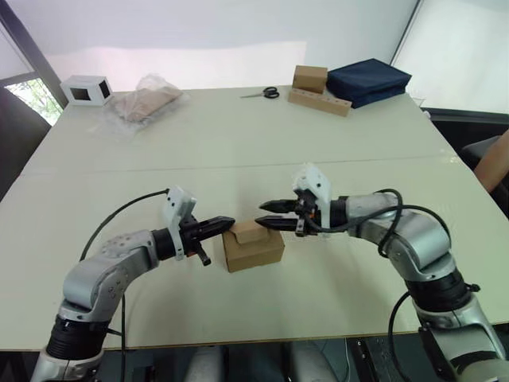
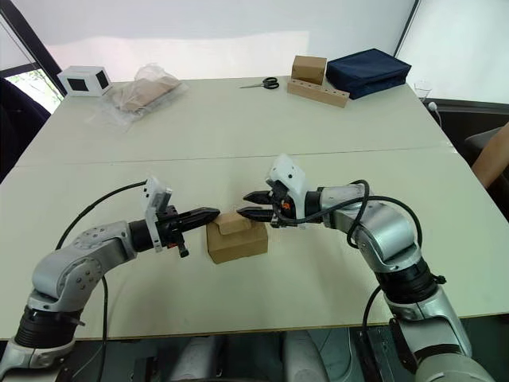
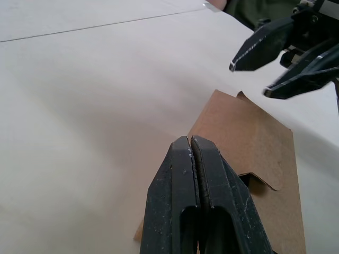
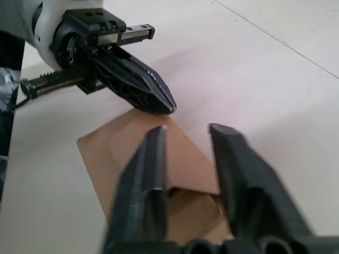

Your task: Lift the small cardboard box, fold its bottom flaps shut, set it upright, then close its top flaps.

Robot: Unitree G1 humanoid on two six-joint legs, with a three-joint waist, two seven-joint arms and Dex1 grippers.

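Note:
The small cardboard box point(image 1: 253, 248) stands on the table point(image 1: 238, 151) between my two grippers. Its top flaps point(image 1: 250, 231) are folded down over the opening, one with a rounded tab edge point(image 3: 265, 177) lying on another. The bottom flaps are hidden under the box. My left gripper point(image 1: 230, 221) is shut with nothing in it, and its tip sits just over the box's left top edge point(image 3: 189, 141). My right gripper point(image 1: 261, 214) is open just above the box's right top edge, fingers point(image 4: 151, 159) apart over the flaps and pointing at the left gripper point(image 4: 159, 100).
At the table's far side lie a white box with dark windows point(image 1: 86, 90), a plastic bag of brown material point(image 1: 145, 102), scissors point(image 1: 262, 93), a brown box on a cardboard strip point(image 1: 316, 89) and a navy bag point(image 1: 367, 79). A person's arm point(image 1: 495, 163) shows at the right edge.

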